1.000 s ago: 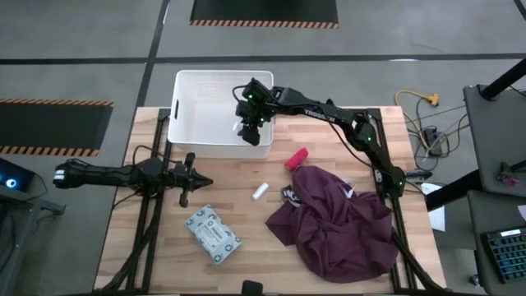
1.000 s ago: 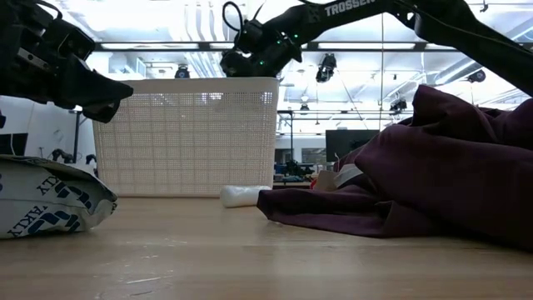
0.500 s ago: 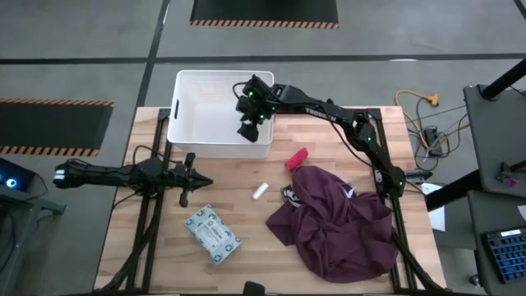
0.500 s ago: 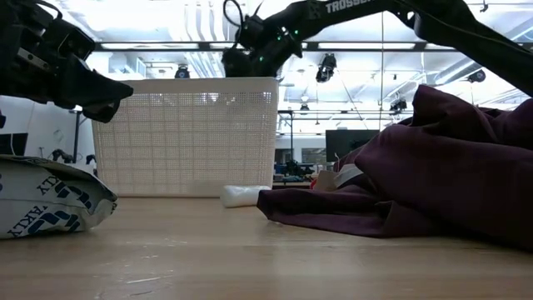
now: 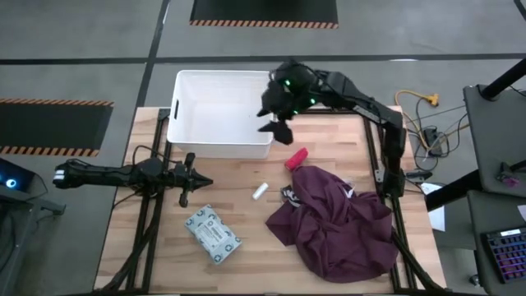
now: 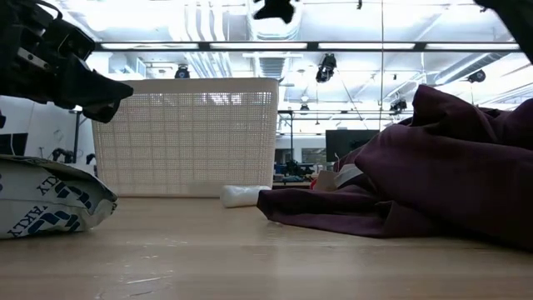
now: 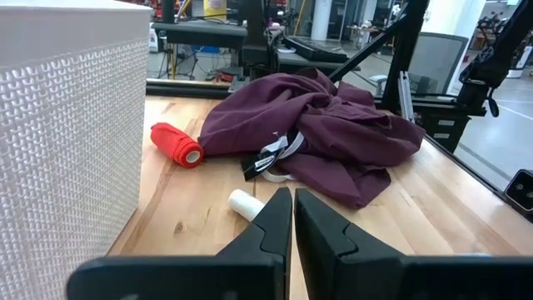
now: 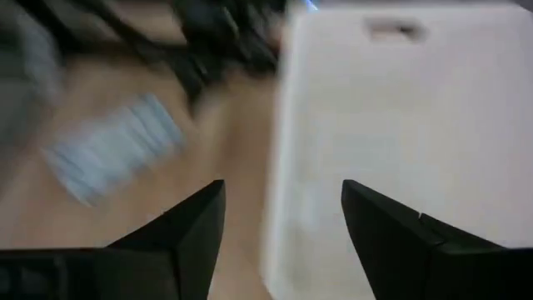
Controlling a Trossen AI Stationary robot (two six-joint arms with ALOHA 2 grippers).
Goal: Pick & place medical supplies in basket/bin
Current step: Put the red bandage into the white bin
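Observation:
The white bin (image 5: pixel 218 111) stands at the table's far edge. My right gripper (image 5: pixel 278 127) hovers high over the bin's right near corner, open and holding nothing (image 8: pixel 283 185). The red-pink tube (image 5: pixel 297 157) lies near the maroon cloth (image 5: pixel 337 218), with the white roll (image 5: pixel 260 191) a little nearer. The patterned packet (image 5: pixel 213 233) lies flat toward the near edge. My left gripper (image 5: pixel 187 179) waits low at the table's left, shut, pointing at the roll (image 7: pixel 247 204). The tiny white bottle does not show.
The cloth is heaped over the table's right near part and rises well above the tabletop in the low view (image 6: pixel 416 175). The bin's perforated wall (image 6: pixel 187 137) stands tall beside my left gripper (image 6: pixel 92 92). Bare wood lies between roll, packet and bin.
My right gripper has risen from inside the bin's near right corner and swung toward the table's right, out over the bin's right wall; in the low view it has climbed to the picture's top edge. The things on the table have stayed put.

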